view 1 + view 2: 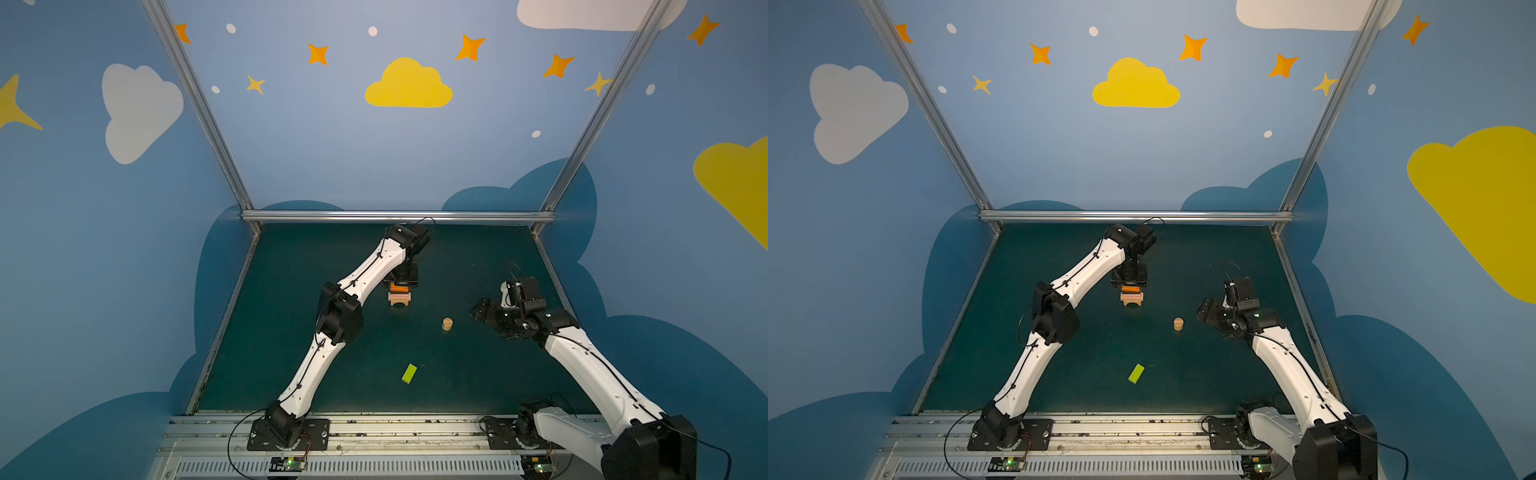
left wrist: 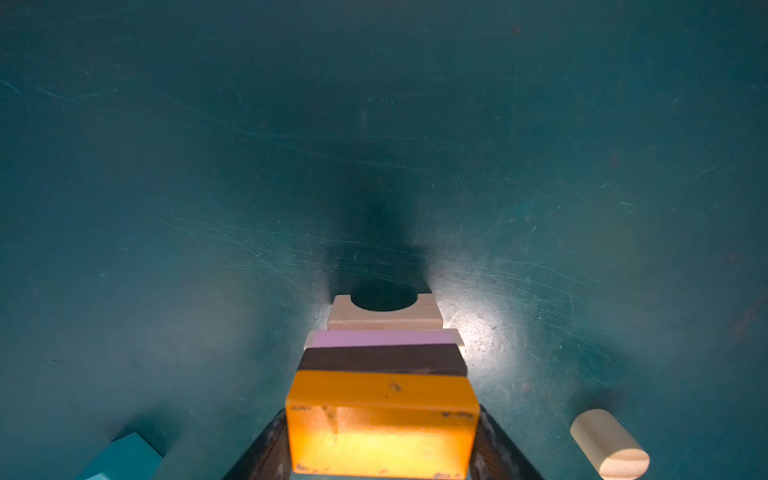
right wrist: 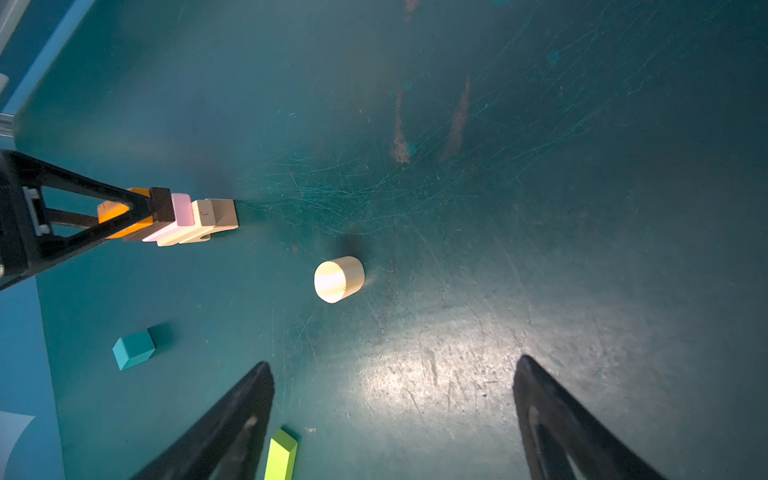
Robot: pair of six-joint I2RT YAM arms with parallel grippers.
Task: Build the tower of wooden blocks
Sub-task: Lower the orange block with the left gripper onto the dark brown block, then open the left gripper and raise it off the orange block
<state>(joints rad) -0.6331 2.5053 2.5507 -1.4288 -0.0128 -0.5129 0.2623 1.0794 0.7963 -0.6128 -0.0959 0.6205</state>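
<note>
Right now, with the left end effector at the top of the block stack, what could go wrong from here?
1. The left end effector flanks the orange wooden brick atop the narrow stack; a crooked retreat could drag it or topple the dark brown brick and pink brick below.
2. The teal wooden cube nearly matches the green table, so it may be missed.
3. The tan short wooden cylinder could roll if the open right end effector nudges it.

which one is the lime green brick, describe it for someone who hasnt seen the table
On the dark green tabletop, look toward the front metal rail, nearer to it than the block tower and the tan cylinder. The lime green brick lies flat there alone, the only bright yellow-green block.
</note>
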